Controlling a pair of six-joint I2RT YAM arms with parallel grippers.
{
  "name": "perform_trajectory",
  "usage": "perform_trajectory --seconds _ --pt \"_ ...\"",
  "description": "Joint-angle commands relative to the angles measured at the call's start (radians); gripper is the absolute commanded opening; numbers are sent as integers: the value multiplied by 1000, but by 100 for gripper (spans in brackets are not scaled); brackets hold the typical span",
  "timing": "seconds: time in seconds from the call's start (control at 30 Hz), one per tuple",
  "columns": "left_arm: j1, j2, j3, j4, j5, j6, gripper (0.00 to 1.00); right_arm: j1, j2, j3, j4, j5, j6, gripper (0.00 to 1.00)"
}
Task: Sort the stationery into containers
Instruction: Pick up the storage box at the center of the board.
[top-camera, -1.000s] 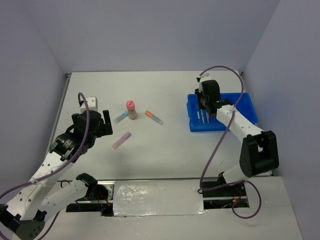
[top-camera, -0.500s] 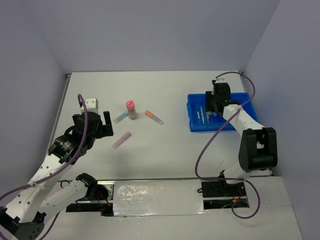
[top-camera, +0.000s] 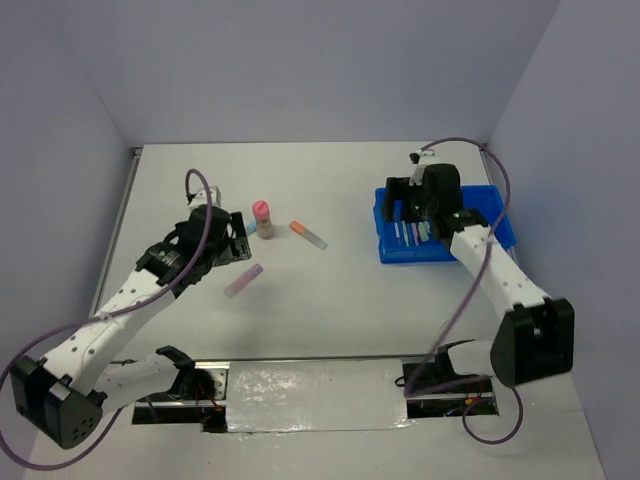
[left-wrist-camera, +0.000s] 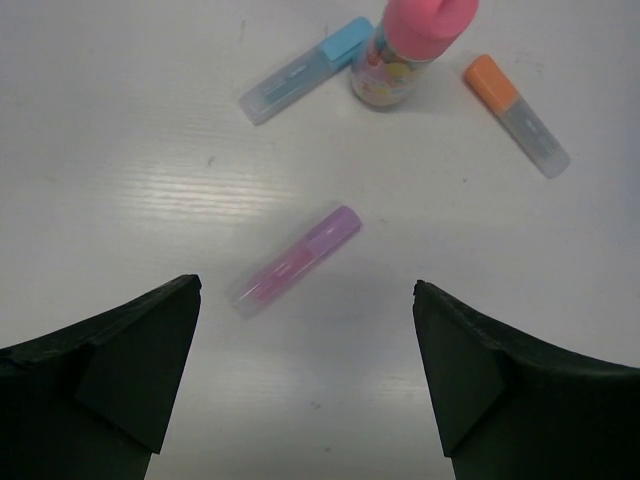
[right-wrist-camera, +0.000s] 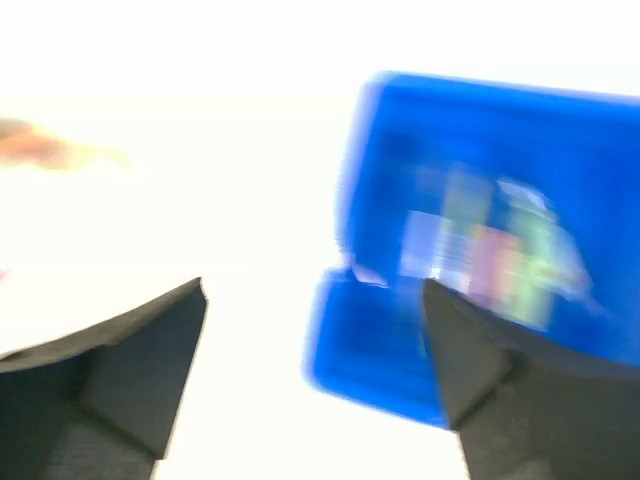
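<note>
White table (top-camera: 350, 300), blue-capped stick (left-wrist-camera: 305, 70) clear only from left wrist.

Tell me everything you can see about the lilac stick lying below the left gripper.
The lilac stick is short and plastic-looking, with one lilac end and one paler, pinkish, see-through end. It lies flat and diagonal on the white table, alone, touching no other item. The left gripper hangs open above it, not touching it.
</note>
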Motion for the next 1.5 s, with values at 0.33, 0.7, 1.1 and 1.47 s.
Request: perform_trajectory --seconds 0.33,0.7,1.1,1.47 --pt "-38 495 -28 746 -84 140 99 263 -510 -292 324 -384 166 100" --pt "19 700 34 908 -98 192 91 266 -551 -286 301 -423 137 100" --pt "28 744 64 976 -35 229 37 271 -514 -303 310 -433 139 100" --pt "8 572 204 617 186 143 0 271 -482 -326 318 -426 35 99"
